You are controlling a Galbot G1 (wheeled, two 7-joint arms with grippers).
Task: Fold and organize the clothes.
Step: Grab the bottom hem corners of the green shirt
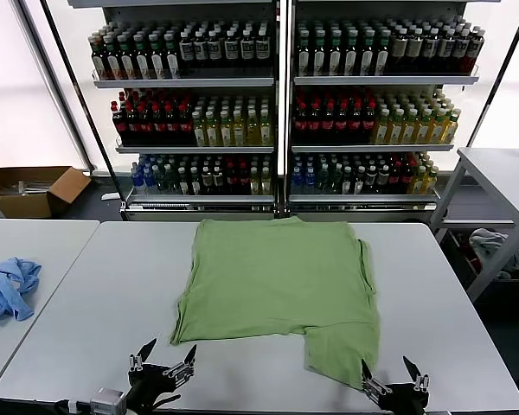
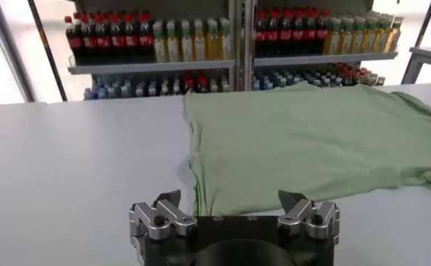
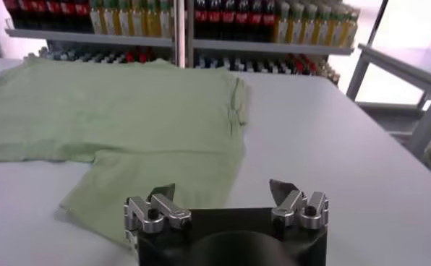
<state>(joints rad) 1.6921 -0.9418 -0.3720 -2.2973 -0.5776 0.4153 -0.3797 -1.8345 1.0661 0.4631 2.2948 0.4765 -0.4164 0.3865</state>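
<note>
A plain light green shirt (image 1: 281, 290) lies on the pale grey counter (image 1: 86, 320). At nine o'clock, a light blue garment (image 1: 9, 288). Both tools are black and silver.

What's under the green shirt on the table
The green shirt lies flat on the grey table. Anything beneath the cloth is covered, so it cannot be seen.

Clothes (image 1: 277, 281): soft matt green cloth, faint creases. Tabletop (image 1: 86, 320): smooth pale surface, slight sheen. Left hand (image 2: 230, 204), right hand (image 3: 223, 191): bare silvery metal fingers on black matt housing. Bottles (image 1: 199, 121): glossy plastic.
</note>
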